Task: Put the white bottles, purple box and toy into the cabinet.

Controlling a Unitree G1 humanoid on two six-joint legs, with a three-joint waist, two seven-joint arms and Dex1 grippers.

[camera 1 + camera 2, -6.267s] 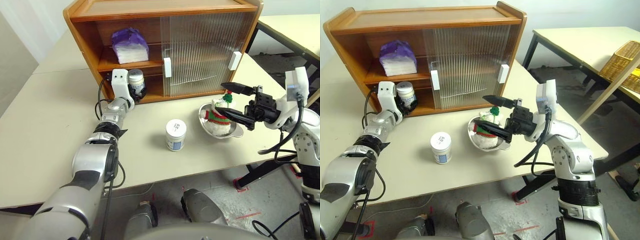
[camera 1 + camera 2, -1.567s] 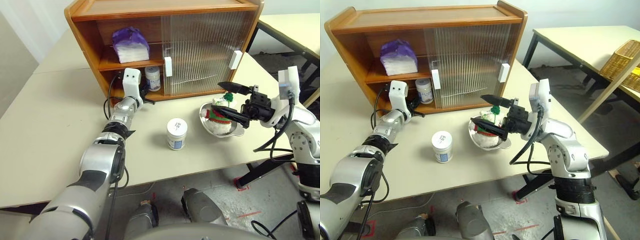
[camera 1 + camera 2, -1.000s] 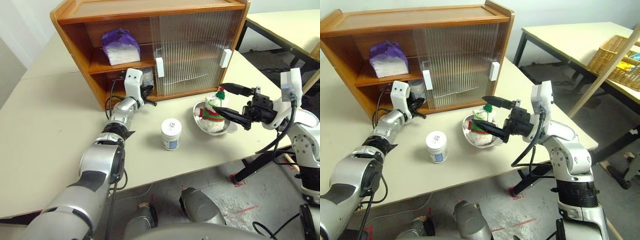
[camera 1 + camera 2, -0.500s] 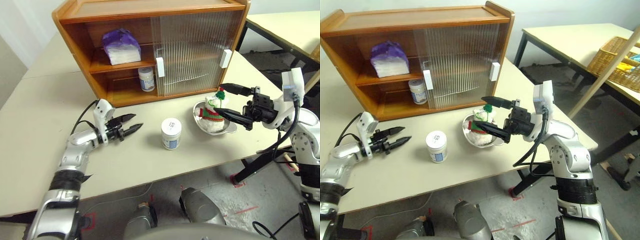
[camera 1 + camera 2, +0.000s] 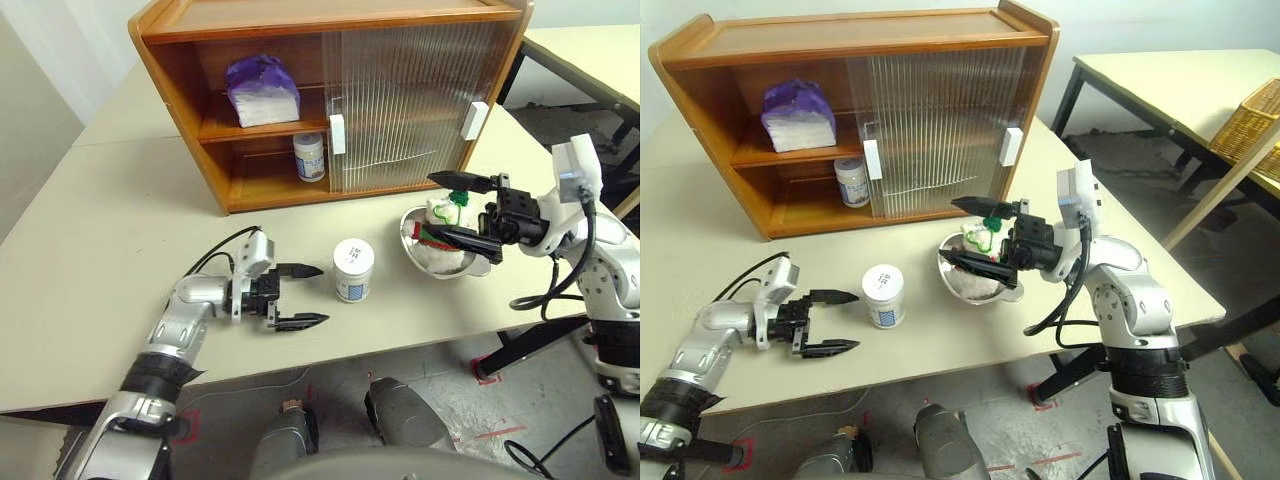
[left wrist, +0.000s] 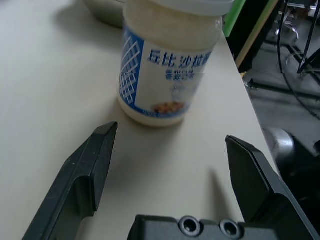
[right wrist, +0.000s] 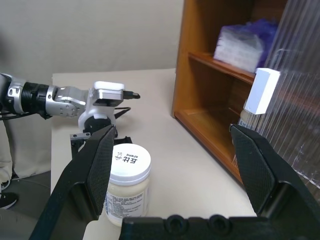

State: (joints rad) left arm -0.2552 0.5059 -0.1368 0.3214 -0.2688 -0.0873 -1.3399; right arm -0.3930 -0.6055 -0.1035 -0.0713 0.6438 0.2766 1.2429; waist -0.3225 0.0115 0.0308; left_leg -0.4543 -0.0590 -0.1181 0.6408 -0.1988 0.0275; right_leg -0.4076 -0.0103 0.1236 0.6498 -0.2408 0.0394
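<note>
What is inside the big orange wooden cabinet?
The orange-brown wooden cabinet holds a purple-and-white wrapped pack on its shelf and a white jar below. The ribbed sliding doors hide the rest.

Bare tabletop (image 5: 110, 220) between cabinet (image 5: 330, 100) open left bay and white bottle (image 5: 353, 270). Right bay blocked by ribbed doors (image 5: 405, 105). Lower shelf partly taken by second bottle (image 5: 309, 156).

The purple box (image 5: 262, 90) lies on the cabinet (image 5: 190, 90) shelf, one white bottle (image 5: 309, 156) stands below it, another white bottle (image 5: 353, 270) stands upright on the bench (image 5: 90, 230), beside the scarfed toy (image 5: 440, 235).
</note>
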